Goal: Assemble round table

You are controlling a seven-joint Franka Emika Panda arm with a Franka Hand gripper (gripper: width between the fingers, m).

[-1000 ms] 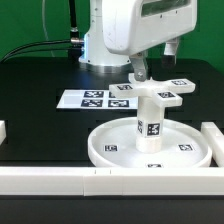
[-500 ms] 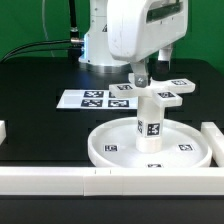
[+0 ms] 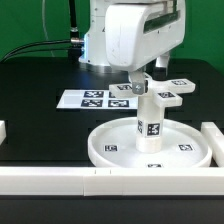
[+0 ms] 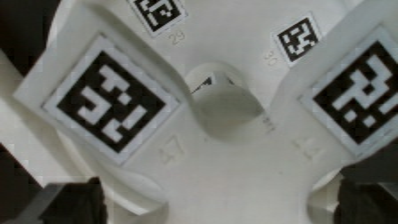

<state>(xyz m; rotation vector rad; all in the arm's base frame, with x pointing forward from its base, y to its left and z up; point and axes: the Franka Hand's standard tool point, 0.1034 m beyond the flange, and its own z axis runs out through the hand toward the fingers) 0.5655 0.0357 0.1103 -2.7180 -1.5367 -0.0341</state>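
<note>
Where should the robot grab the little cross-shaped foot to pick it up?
Probably from straight above, with the open jaws closing across one arm of the cross-shaped foot. It lies flat on top of the post, so its arms stick out sideways with free edges, while the wide tagged faces offer nothing to pinch.

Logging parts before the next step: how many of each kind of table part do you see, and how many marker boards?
Round disc: 1
Cylinder post: 1, upright on the disc
Cross-shaped foot: 1, on top of the post
Marker board: 1
Total: 4
</note>
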